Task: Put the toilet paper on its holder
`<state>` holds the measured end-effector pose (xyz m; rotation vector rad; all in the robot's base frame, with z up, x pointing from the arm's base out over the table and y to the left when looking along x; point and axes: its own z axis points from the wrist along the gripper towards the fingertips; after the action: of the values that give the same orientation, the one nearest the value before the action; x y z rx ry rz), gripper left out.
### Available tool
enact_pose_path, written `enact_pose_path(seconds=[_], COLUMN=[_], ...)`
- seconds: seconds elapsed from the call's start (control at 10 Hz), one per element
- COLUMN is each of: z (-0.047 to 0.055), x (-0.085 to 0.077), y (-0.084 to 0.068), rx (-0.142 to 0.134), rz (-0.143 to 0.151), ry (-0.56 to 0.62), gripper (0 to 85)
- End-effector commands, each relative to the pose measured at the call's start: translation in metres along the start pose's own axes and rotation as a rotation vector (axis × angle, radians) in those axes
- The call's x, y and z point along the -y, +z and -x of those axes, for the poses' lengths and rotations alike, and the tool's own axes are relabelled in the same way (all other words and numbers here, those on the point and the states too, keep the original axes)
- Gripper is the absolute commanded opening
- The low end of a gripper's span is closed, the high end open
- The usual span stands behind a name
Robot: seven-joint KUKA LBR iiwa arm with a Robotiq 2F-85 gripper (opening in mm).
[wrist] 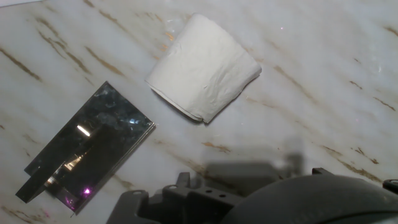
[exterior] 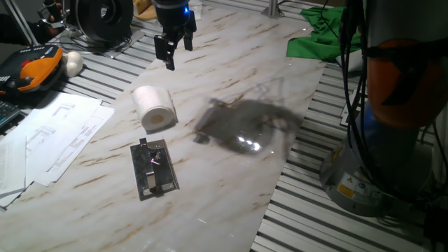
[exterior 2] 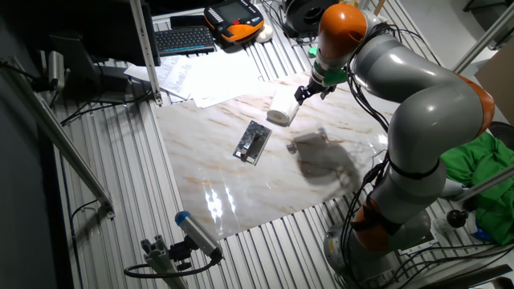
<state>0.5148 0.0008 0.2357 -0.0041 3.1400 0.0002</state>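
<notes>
While the arm reaches over the marble tabletop, the scene lists as follows.

Arm: the grey and orange KUKA arm (exterior 2: 418, 104) bends from its base at the table's edge and reaches out over the far part of the marble.
Table: a marble-patterned top (exterior: 231, 161) lies on ribbed aluminium rails, with the arm's dark shadow (exterior: 245, 126) across its middle.
Paper sheets: white printed sheets (exterior: 59, 136) lie off the marble's side, near the roll but apart from it.
Green cloth: a bunched green cloth (exterior: 318, 35) sits at a far corner of the marble.
Pendant: an orange and black pendant (exterior: 31, 70) rests beyond the sheets, with a small white ball (exterior: 73, 63) just beside it.
Gripper: the gripper (exterior: 175, 47) hangs above the table, well clear of the roll; its two fingers stand apart and hold nothing.
Toilet paper: the toilet paper (exterior: 154, 108) lies on its side on the marble, its core end facing one fixed view, just beside the holder and not touching it.
Holder: the holder (exterior: 154, 169) lies flat on the marble, its dark bar running lengthwise and bare.
</notes>
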Motion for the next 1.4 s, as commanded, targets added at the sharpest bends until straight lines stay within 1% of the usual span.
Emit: enact_pose_path(seconds=[0.0, 0.7, 0.9, 1.1, 1.3], z=[0.0001, 0.0000, -0.0003, -0.0002, -0.0003], x=[0.0001, 0.0001, 0.0008, 0.0012, 0.0014], y=[0.0000, -0.0002, -0.0001, -0.0003, -0.0002], rx=[-0.250, -0.249, -0.234, -0.235, -0.226], rz=[-0.150, -0.151, -0.144, -0.138, -0.137], ry=[-0.141, -0.142, -0.126, -0.127, -0.111], gripper=[0.0, 0.0, 0.0, 0.0, 0.0])
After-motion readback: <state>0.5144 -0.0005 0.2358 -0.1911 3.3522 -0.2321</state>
